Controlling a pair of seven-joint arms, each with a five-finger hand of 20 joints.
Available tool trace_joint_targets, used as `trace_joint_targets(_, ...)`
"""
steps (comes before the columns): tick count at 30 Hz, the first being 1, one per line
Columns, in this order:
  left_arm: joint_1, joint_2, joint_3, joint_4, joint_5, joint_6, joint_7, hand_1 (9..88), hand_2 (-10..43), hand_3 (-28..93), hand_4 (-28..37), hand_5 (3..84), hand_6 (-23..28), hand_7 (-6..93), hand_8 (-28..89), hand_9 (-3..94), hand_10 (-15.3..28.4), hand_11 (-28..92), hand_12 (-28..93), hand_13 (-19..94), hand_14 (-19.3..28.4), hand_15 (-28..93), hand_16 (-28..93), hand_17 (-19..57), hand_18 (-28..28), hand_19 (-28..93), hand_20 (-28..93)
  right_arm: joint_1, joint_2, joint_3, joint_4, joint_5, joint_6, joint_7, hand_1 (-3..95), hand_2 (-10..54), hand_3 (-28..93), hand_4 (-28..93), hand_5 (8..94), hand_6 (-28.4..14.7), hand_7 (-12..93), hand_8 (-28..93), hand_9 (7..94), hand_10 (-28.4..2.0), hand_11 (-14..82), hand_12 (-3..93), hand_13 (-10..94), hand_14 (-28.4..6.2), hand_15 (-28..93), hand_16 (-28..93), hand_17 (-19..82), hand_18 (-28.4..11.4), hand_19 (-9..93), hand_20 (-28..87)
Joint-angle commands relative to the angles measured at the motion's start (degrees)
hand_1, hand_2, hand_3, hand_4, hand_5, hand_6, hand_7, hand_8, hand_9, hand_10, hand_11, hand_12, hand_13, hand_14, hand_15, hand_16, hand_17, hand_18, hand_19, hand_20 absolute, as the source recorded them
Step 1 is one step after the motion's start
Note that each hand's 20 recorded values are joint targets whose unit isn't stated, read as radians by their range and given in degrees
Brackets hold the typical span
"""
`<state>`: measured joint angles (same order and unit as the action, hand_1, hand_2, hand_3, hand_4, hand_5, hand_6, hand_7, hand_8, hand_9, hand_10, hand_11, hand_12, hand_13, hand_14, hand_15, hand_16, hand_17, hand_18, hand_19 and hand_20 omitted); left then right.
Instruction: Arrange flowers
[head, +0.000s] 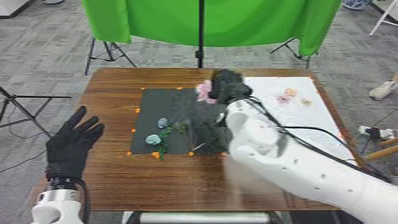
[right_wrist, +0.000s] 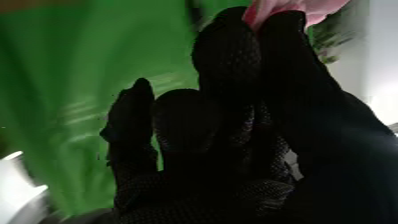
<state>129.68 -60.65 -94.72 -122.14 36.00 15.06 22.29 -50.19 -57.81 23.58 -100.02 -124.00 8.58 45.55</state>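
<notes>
In the head view, my right hand (head: 231, 86) is above the far part of the table, beside the dark mat (head: 164, 107), pinching a pink flower (head: 205, 92). In the right wrist view, my right hand (right_wrist: 226, 125) grips the pink flower (right_wrist: 306, 7) between thumb and finger. Two pale blue flowers, one upper (head: 163, 122) and one lower (head: 153, 139), lie with green stems on the mat's left part. Smaller pink (head: 290, 92) and cream blossoms (head: 306, 101) rest on the white sheet (head: 298, 112). My left hand (head: 69, 145) is held open at the table's left edge.
Orange tape pieces (head: 133, 130) line the dark mat's edges. The right arm crosses over the white sheet's near part. Beyond the brown table (head: 111, 182) hangs a green cloth (head: 258, 25) on a stand, and a black tripod (head: 31, 117) stands at the left.
</notes>
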Motion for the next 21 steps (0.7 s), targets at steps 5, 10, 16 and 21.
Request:
trace_joint_targets(5, -0.6, -0.01, -0.02, 0.15, 0.51, -0.24, -1.92, 20.2, 7.2, 81, -28.3, 36.2, 8.4, 7.6, -8, 33.5, 20.2, 25, 11, 21, 27.7, 59, -11, -8.0, 28.4, 57, 2, 2.8, -10.1, -4.3, 7.2, -0.4, -7.5, -2.3, 54.4, -9.5, 69, -28, 85.8, 0.6, 25, 5, 86.3, -7.5, 42.2, 33.3, 71, -7.9, 80, 26, 26, -22.0, 87, 43)
trace_joint_targets(10, -0.6, 0.37, 0.04, 0.08, 0.35, -0.13, -1.87, 20.4, 7.2, 81, -28.3, 36.2, 8.5, 7.6, -8, 33.5, 20.2, 25, 11, 21, 27.7, 59, -11, -8.0, 28.4, 57, 1, 3.0, -10.7, -5.2, 8.0, -2.3, -10.5, -2.3, 53.3, -9.5, 69, -28, 84.7, 0.6, 24, 4, 84.6, -8.2, 45.0, 32.0, 70, -8.4, 80, 25, 25, -22.0, 87, 44)
trace_joint_targets(16, -0.3, 0.54, 0.04, -0.11, 0.34, 0.14, -2.24, 20.6, 7.0, 81, -28.3, 36.2, 8.5, 7.7, -8, 33.6, 20.2, 25, 11, 21, 27.8, 59, -11, -8.0, 28.4, 57, 1, 2.9, -10.0, -6.6, 7.4, -6.2, -12.5, -3.8, 50.5, -9.5, 69, -28, 80.2, 0.4, 22, 1, 81.2, -8.7, 47.6, 30.9, 68, -9.1, 81, 25, 23, -22.1, 86, 46)
trace_joint_targets(21, -0.3, 0.57, 0.17, -0.12, 0.36, -0.05, -2.42, 20.9, 7.1, 81, -28.3, 36.3, 8.6, 7.7, -8, 33.6, 20.1, 25, 11, 21, 27.7, 59, -11, -8.0, 28.4, 57, 1, 2.9, -10.3, -6.8, 7.1, -8.2, -14.6, -3.0, 44.8, -9.5, 71, -28, 75.5, 0.3, 19, -1, 78.0, -9.9, 52.0, 27.9, 66, -9.9, 82, 25, 22, -22.5, 85, 47)
